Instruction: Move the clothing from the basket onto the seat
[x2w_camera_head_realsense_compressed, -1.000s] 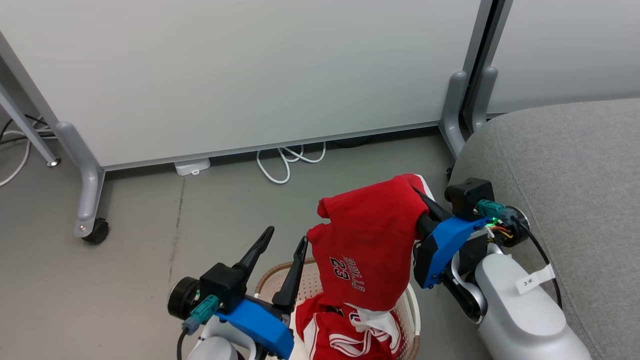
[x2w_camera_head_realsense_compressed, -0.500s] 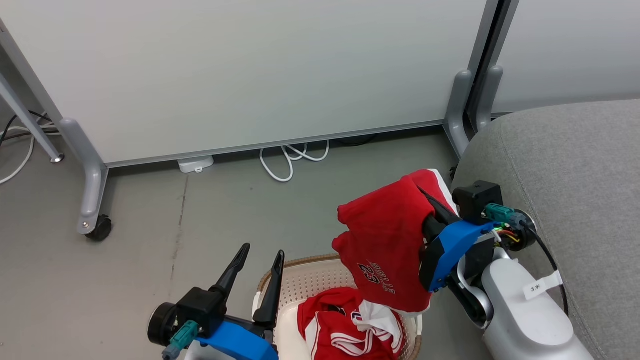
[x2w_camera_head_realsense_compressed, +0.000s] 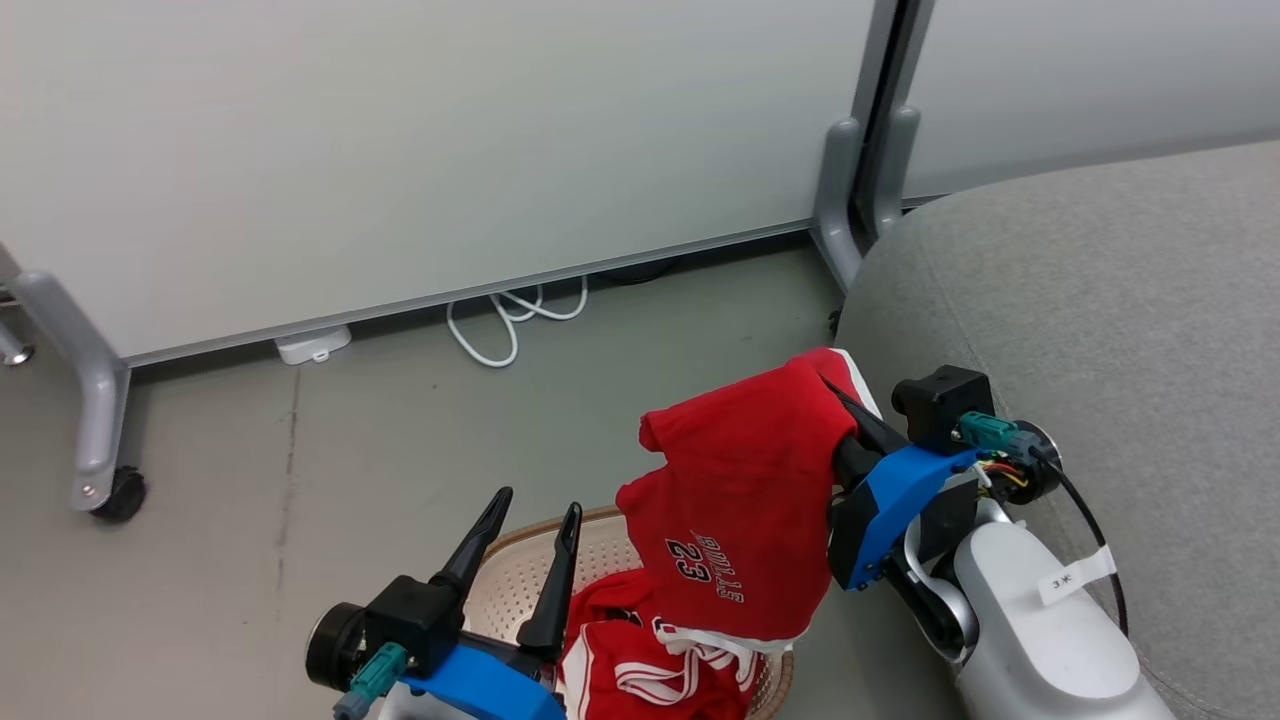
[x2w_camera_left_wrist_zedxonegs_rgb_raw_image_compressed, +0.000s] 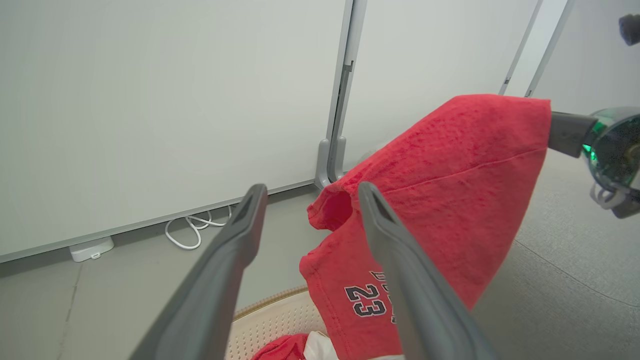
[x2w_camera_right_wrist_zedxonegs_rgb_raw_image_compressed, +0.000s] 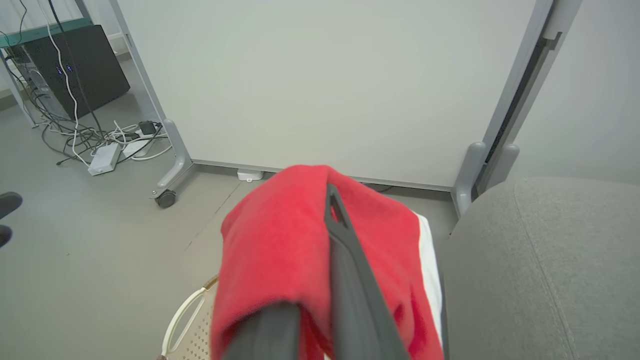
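A red garment (x2w_camera_head_realsense_compressed: 735, 500) marked 23 hangs in the air above the basket (x2w_camera_head_realsense_compressed: 515, 570), draped over my right gripper (x2w_camera_head_realsense_compressed: 835, 395), which is shut on it beside the grey seat (x2w_camera_head_realsense_compressed: 1090, 330). The right wrist view shows the red garment (x2w_camera_right_wrist_zedxonegs_rgb_raw_image_compressed: 280, 250) folded over the fingers (x2w_camera_right_wrist_zedxonegs_rgb_raw_image_compressed: 345, 260). A second red and white garment (x2w_camera_head_realsense_compressed: 640, 660) lies inside the basket. My left gripper (x2w_camera_head_realsense_compressed: 535, 510) stands open over the basket's left rim with nothing between its fingers. From the left wrist the hanging garment (x2w_camera_left_wrist_zedxonegs_rgb_raw_image_compressed: 440, 200) sits just beyond the right finger (x2w_camera_left_wrist_zedxonegs_rgb_raw_image_compressed: 400, 270).
A white partition on grey wheeled legs (x2w_camera_head_realsense_compressed: 95, 420) stands behind, with a white cable (x2w_camera_head_realsense_compressed: 500, 325) and a small white box (x2w_camera_head_realsense_compressed: 312, 345) on the floor under it. Bare grey floor lies to the left. A dark computer case and cables (x2w_camera_right_wrist_zedxonegs_rgb_raw_image_compressed: 80, 95) sit far left.
The camera has swung right, so the whole picture shifted left. My right gripper stays shut on the hanging garment, close to the seat's edge. My left gripper remains open over the basket.
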